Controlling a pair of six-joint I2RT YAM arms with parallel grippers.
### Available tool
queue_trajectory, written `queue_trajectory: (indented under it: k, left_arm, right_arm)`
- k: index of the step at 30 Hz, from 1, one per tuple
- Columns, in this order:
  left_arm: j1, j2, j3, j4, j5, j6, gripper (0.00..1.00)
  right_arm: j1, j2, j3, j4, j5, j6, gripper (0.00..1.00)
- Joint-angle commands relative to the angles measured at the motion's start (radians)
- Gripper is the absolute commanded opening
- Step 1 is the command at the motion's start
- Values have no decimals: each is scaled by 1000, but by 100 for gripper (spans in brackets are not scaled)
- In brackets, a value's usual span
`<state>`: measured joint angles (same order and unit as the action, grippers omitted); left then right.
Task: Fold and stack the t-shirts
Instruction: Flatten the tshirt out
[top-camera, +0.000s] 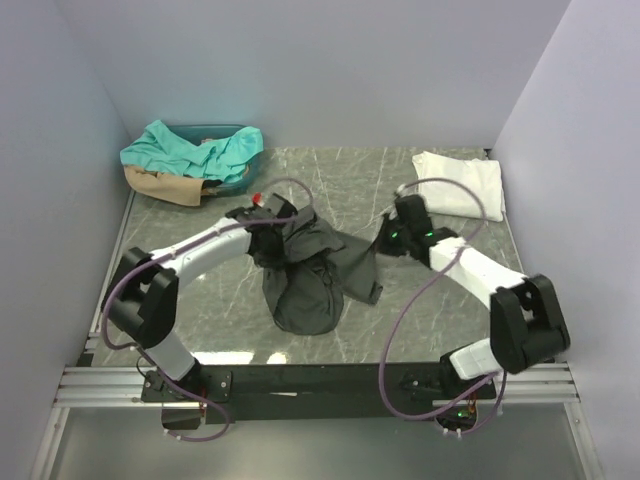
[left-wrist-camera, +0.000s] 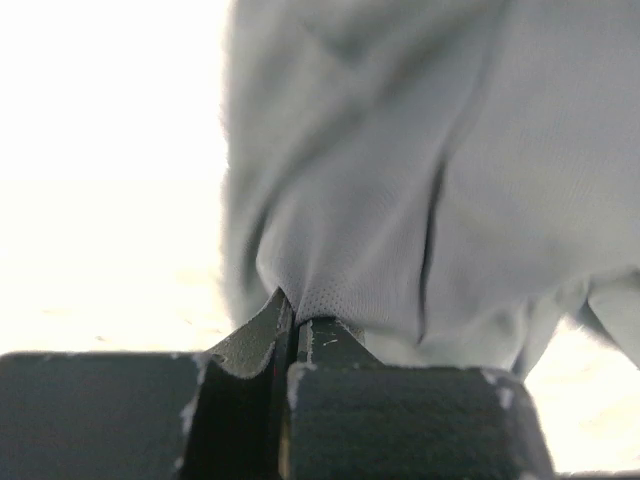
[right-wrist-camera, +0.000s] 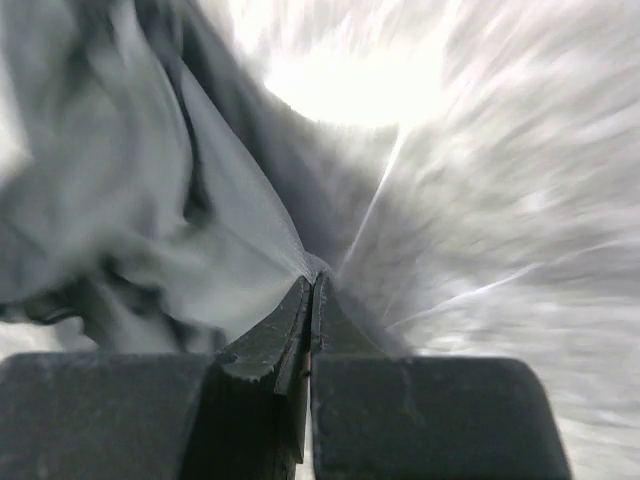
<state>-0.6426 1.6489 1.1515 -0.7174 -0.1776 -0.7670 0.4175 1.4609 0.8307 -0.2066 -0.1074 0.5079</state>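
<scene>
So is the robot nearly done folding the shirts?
Not nearly. The white shirt looks folded at the back right: one done. The left gripper and right gripper each pinch the dark grey shirt, bunched up mid-table, unfolded. The teal shirt and tan shirt wait heaped, back left.

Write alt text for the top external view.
A crumpled dark grey t-shirt is pinched by the left gripper at its upper left and the right gripper at its right edge. A folded white t-shirt lies far right; teal and tan shirts are heaped far left.

Right end effector (right-wrist-camera: 312, 285) clamped on grey t-shirt (right-wrist-camera: 170, 190) fold — marbled table (right-wrist-camera: 520, 200), blurred
</scene>
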Motion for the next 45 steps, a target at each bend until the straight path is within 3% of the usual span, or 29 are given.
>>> queue_trajectory:
  k: [1,8,11,15,21,28,32,33,36,40,45]
  left_arm:
    - [81,-86,111,-54,-105,46,0]
    - [141,-123,405,-88,-174,161,0]
    - [176,-181,454,-79,-184,172,0]
    - [256,-363,340,18,-98,167,1]
    - [382,-526,52,73,47,140,14]
    - [420,-506,-47,68,110,207,22]
    - [446,-439,-64,110,98,273,31]
    - [448,-392,-65,113,89,276,39]
    - [449,-304,-50,86,35,256,51]
    - [417,-339,-64,119,101,222,55]
    - [269,-386,-220,162,226,137,57]
  right_arm:
    - [-138,-129,116,-71,-29,-18,0]
    - [-246,-224,399,-266,24,-121,0]
    - [-249,-284,464,-284,51,-123,0]
    - [-246,-408,400,-257,51,-102,0]
    - [-246,-592,156,-281,106,-75,0]
    - [-247,-669,51,-330,172,-66,0]
    - [-247,-628,42,-310,184,-69,0]
    - [-246,-617,35,-306,183,-69,0]
    - [-247,-570,16,-278,167,-60,0]
    - [-246,-556,-15,-248,147,-42,0]
    - [-246,-557,-68,-220,132,-25,0]
